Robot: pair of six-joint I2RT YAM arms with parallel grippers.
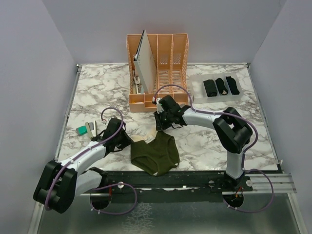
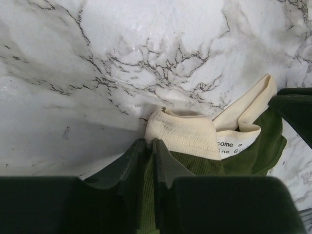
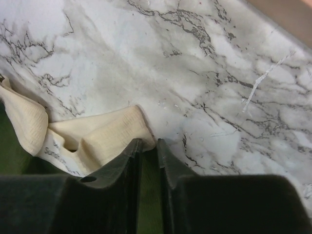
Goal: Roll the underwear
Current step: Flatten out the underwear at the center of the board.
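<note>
Olive briefs (image 1: pixel 155 153) at near table edge (image 1: pixel 204 167)

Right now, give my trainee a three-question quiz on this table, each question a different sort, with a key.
1. True or false: the left gripper and the right gripper are both shut on the olive-green underwear.
2. How many black rolled bundles lie in the clear tray? A two, B three, C four.
3. Fill in: the teal block lies on the ___ arm's side.
Key: 1 true; 2 B; 3 left.
</note>
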